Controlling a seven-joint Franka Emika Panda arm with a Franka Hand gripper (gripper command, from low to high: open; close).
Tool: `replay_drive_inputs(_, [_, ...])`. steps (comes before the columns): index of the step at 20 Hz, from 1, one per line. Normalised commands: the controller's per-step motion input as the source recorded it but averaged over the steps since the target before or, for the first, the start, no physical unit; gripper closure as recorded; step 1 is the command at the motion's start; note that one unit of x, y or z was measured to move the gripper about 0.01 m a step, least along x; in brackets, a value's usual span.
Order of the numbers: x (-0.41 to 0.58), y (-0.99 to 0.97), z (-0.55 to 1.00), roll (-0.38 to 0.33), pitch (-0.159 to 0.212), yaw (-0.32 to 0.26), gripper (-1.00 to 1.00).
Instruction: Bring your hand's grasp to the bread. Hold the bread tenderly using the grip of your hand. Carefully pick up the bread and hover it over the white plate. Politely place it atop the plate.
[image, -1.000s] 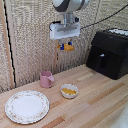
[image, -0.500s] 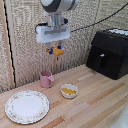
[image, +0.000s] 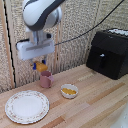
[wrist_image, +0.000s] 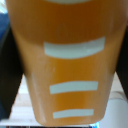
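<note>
My gripper, a white boxy block with blue-tipped fingers, hangs high above the wooden table, shut on the bread, a small golden-orange chunk between the fingertips. It sits above the pink cup and up and to the exterior view's right of the white plate, a large round dish with a floral rim lying at the front left. In the wrist view the bread fills nearly the whole picture as an orange surface with pale stripes.
A small white bowl with yellow-orange food stands right of the cup. A black appliance sits at the back right. A woven screen closes off the back of the table.
The gripper has carried the bread steadily toward the exterior view's left, from above the bowl area to above the pink cup, coming down a little.
</note>
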Motion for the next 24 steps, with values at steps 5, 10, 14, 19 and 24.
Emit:
replay_drive_inputs(5, [0.103,0.33,-0.47,-0.06,-0.021,0.043,1.0])
replay_drive_inputs(10, [0.237,0.11,-0.51,-0.067,-0.019,0.059,1.0])
replay_drive_inputs(14, [0.293,0.16,-0.5,-0.047,-0.028,0.053,1.0])
replay_drive_inputs(19, [0.321,0.23,-0.41,-0.042,-0.016,0.024,1.0])
replay_drive_inputs(24, [0.23,0.22,-0.24,-0.041,0.01,0.0,1.0])
